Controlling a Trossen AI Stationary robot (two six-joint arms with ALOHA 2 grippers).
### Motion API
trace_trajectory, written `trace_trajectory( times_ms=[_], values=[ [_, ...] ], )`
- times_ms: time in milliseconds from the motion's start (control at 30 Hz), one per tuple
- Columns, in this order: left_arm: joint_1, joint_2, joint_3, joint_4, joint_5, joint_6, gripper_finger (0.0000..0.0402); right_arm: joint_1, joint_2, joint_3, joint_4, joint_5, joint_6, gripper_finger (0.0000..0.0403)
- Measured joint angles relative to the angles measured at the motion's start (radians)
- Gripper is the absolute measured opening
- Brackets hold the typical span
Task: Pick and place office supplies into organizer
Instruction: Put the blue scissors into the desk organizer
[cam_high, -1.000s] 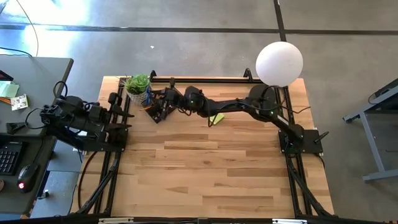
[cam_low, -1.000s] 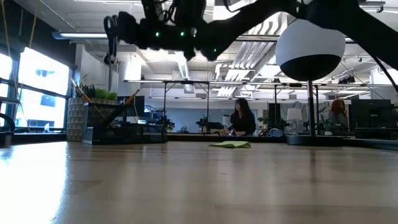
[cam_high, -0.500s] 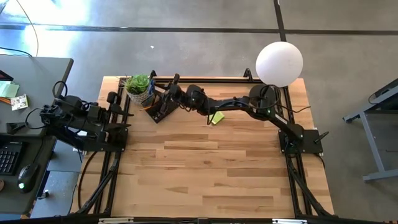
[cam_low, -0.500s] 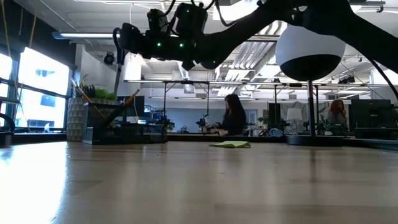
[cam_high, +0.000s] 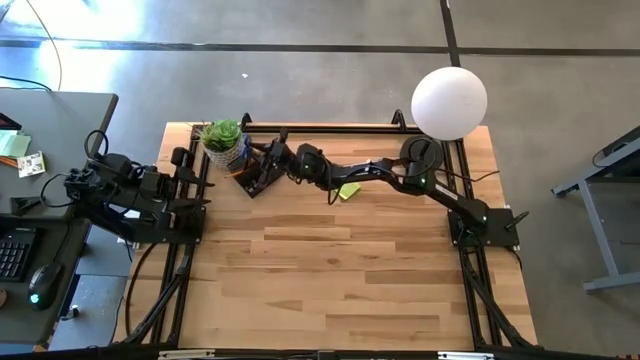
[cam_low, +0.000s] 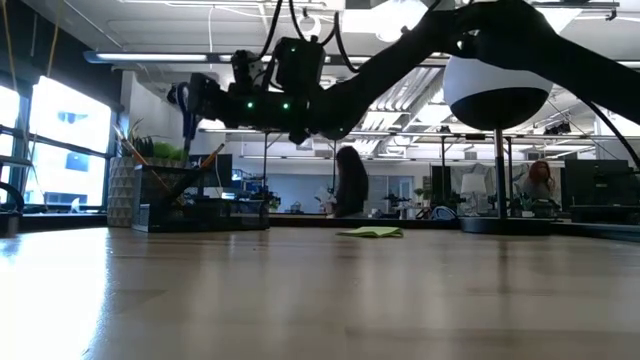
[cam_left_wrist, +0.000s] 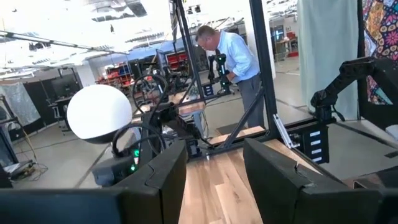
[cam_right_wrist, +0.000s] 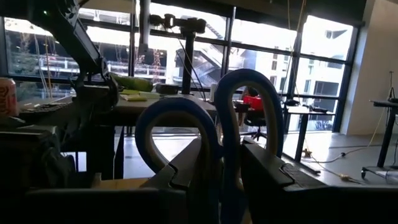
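My right gripper (cam_high: 279, 160) reaches across the far side of the table to the dark organizer (cam_high: 256, 176) and is shut on the blue-handled scissors (cam_right_wrist: 186, 121). In the low view the scissors (cam_low: 186, 108) stand upright above the organizer (cam_low: 195, 212), loops up. An orange pencil (cam_low: 211, 158) leans out of the organizer. The yellow-green sticky pad (cam_high: 348, 190) lies flat on the table under the right arm. My left gripper (cam_left_wrist: 214, 163) waits open at the table's left edge (cam_high: 190, 196). The pens and the small blue piece do not show. My right gripper pinches the scissors between its two fingers (cam_right_wrist: 264, 165) just below the two blue handle loops (cam_right_wrist: 219, 163). The fingers come in level from the table's right. The scissors are lifted clear and upright, loops above the fingers and blades hanging down toward the organizer.
A small green potted plant (cam_high: 221, 136) stands right beside the organizer at the far left corner. The white globe lamp (cam_high: 449, 102) and its black round base (cam_high: 421, 156) stand at the far right. The near half of the wooden table (cam_high: 330, 280) lies bare. People move in the room behind.
My right gripper has come down toward the organizer with the scissors, about a quarter of the way from its earlier height, and stayed shut on them. The scissors remain upright. A person in the room behind has walked toward the left.
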Motion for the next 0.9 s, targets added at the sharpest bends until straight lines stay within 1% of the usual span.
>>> trace_trajectory(
  times_ms=[133,233,367,600,767,900],
  values=[
    [0.0,0.0,0.0,0.0,0.0,0.0,0.0149,-0.001,0.006,0.0,-0.017,-0.029,0.009,0.0084],
    [0.0,0.0,0.0,0.0,0.0,0.0,0.0149,0.008,0.006,0.0,-0.038,-0.034,0.009,0.0092],
    [0.0,0.0,0.0,0.0,0.0,0.0,0.0149,0.026,0.006,0.0,-0.037,-0.06,0.017,0.0117],
    [0.0,0.0,0.0,-0.001,0.001,-0.008,0.0149,0.038,0.006,0.0,-0.039,-0.061,0.011,0.0168],
    [0.0,0.0,0.0,-0.009,0.001,-0.009,0.0149,0.038,0.006,0.0,-0.045,-0.06,0.014,0.0193],
    [0.0,0.0,0.0,-0.009,0.002,-0.012,0.0149,0.038,0.004,0.0,-0.07,-0.012,0.019,0.0203]
  ],
)
